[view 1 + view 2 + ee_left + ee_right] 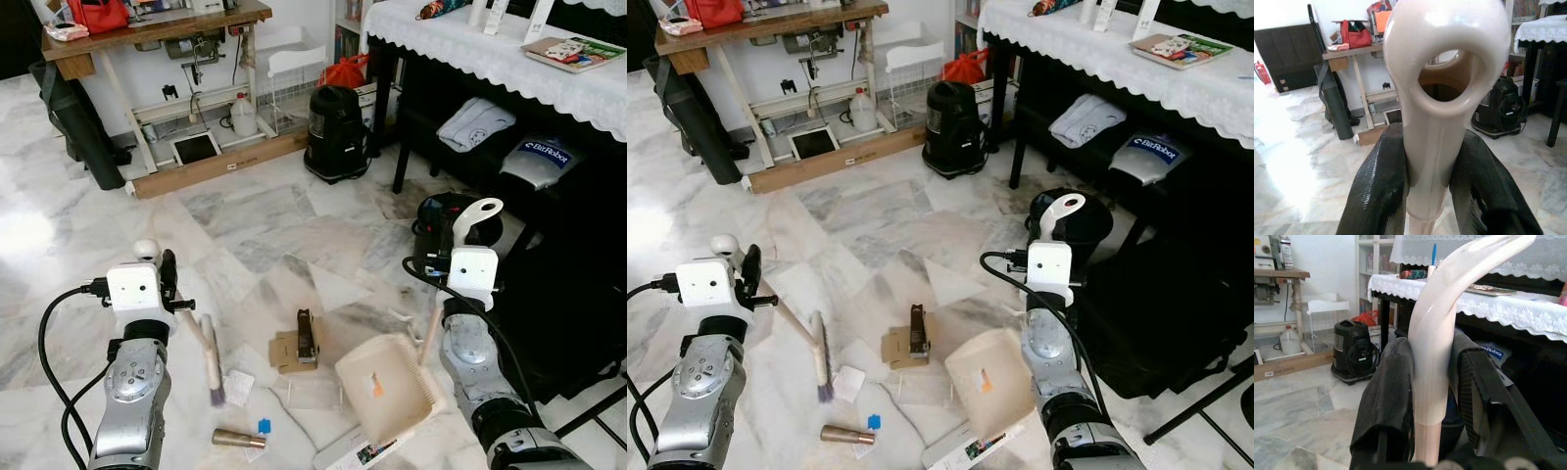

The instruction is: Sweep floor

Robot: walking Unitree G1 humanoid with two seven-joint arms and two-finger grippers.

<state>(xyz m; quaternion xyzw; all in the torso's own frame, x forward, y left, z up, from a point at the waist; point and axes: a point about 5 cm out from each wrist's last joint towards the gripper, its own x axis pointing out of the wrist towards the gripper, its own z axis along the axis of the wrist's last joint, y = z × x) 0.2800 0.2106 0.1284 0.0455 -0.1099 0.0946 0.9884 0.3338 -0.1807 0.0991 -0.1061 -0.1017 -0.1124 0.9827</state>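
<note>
Left gripper point(1425, 186): pinched the cream plastic brush handle point(1437, 98).
Right gripper point(1430, 382): clamped the cream dustpan handle point(1437, 347).
Marble floor point(245, 225): brown cardboard scraps point(289, 350) between brush bristles point(214, 372) and cream dustpan point(387, 387).

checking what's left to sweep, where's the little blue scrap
In the left eye view the blue scrap lies on the marble floor near the robot's left side, just beside the brass tube and below the brush.

Left gripper point(1425, 191): finger bases cut off by the frame edge; the broom handle point(1435, 98) it clamps runs out of view at the bottom. Dustpan point(387, 387): near right corner covered by the right arm. Printed card point(358, 452) near the dustpan: cut by the frame edge, print too small to read. Small blue scrap point(264, 426): too small to identify.
</note>
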